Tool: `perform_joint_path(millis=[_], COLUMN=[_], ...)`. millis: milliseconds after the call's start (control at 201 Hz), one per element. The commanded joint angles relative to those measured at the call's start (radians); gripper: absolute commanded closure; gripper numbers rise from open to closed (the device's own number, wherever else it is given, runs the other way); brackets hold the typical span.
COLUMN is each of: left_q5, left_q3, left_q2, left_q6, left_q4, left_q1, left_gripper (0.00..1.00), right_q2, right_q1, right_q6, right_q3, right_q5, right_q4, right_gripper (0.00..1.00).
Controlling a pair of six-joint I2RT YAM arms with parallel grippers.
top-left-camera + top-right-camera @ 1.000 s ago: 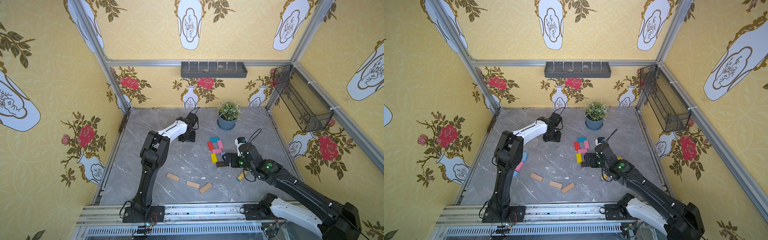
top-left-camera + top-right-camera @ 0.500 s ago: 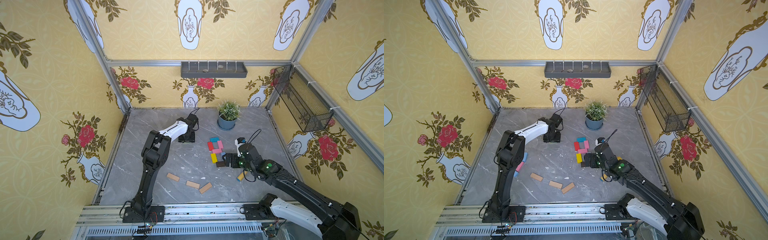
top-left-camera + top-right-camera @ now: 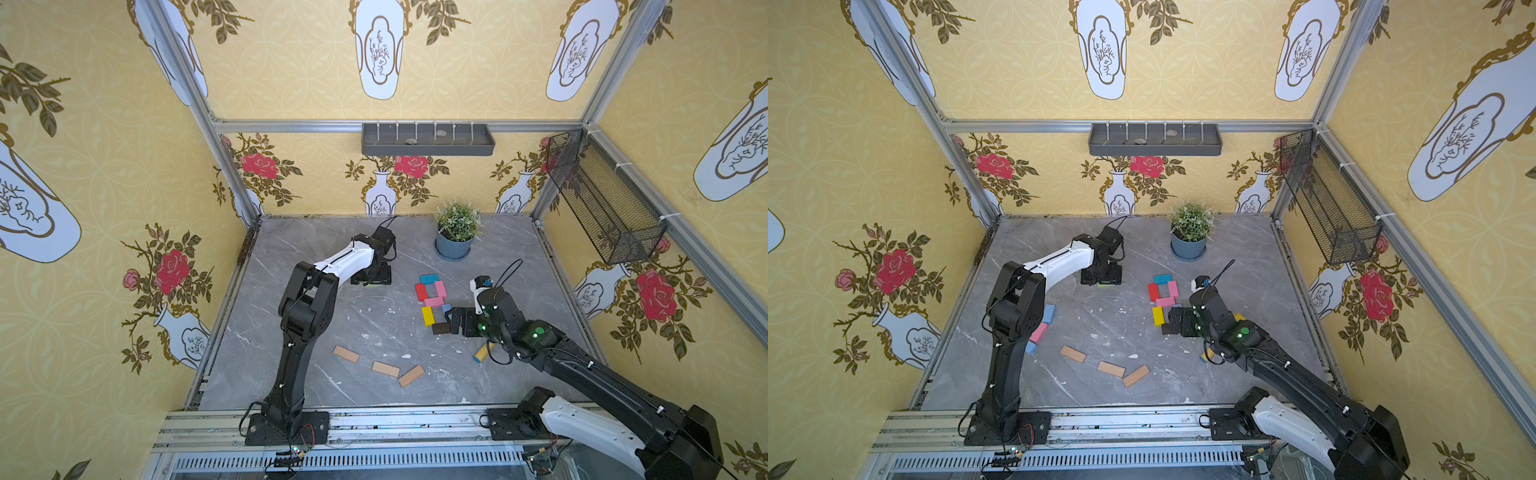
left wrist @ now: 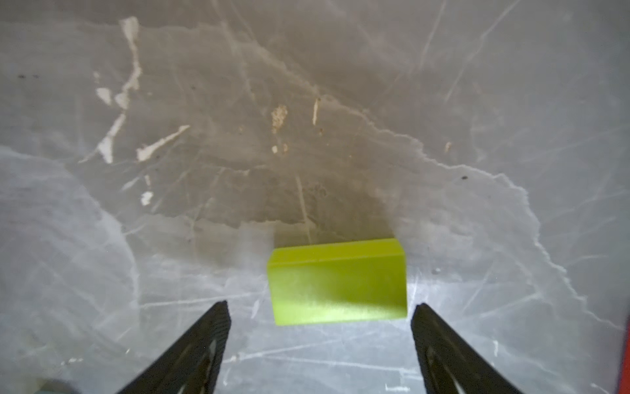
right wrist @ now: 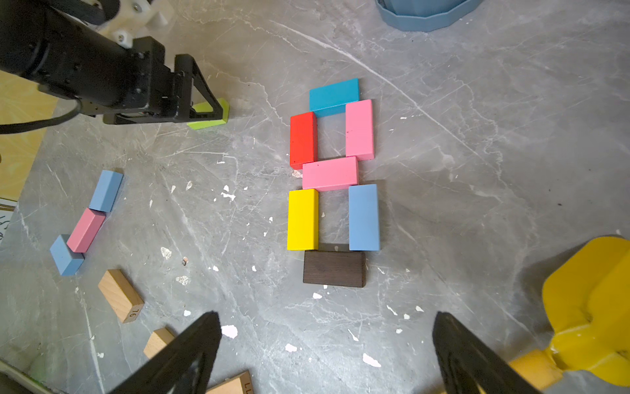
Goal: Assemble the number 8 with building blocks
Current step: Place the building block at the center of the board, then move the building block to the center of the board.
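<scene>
A number 8 [image 3: 432,301] lies flat mid-table: teal [image 5: 334,95], red [image 5: 303,138], two pink, yellow [image 5: 302,218], light blue [image 5: 364,216] and dark brown [image 5: 334,268] building blocks. My right gripper [image 5: 325,317] hangs open just off the brown block's near side, holding nothing; in a top view the right gripper [image 3: 451,322] sits by the figure's lower right. My left gripper [image 4: 320,310] is open at the back left, low over the table. A green block [image 4: 337,283] lies flat just beyond its fingertips, touching neither.
Three tan wood blocks [image 3: 345,354] [image 3: 385,369] [image 3: 411,376] lie near the front. Two light blue blocks and a pink one [image 3: 1038,332] sit in a row behind the left arm. A yellow toy tool [image 5: 593,307] lies beside my right gripper. A potted plant [image 3: 455,245] stands at the back.
My left gripper's jaws have spread wider and the green block now lies free on the table. The left arm's elbow shifted slightly. The right arm has not moved.
</scene>
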Motion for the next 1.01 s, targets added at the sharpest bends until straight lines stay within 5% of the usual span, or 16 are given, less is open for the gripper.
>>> perform_joint_path(millis=[0, 493, 1001], left_q5=[-0.055, -0.165, -0.166], left_q3=[-0.051, -0.585, -0.703], left_q2=[-0.074, -0.518, -0.469], left_q6=[-0.022, -0.040, -0.035], left_q4=[0.000, 0.066, 0.130], left_q1=[0.000, 0.092, 0.202], left_gripper=[0.10, 0.07, 0.16], right_q2=[-0.003, 0.019, 0.023], right_q1=[0.001, -0.008, -0.010], right_q6=[-0.002, -0.013, -0.020], right_q3=[-0.001, -0.013, -0.013], right_q5=[-0.001, -0.022, -0.038], right_q4=[0.011, 0.040, 0.042], right_gripper=[0.00, 0.00, 0.00])
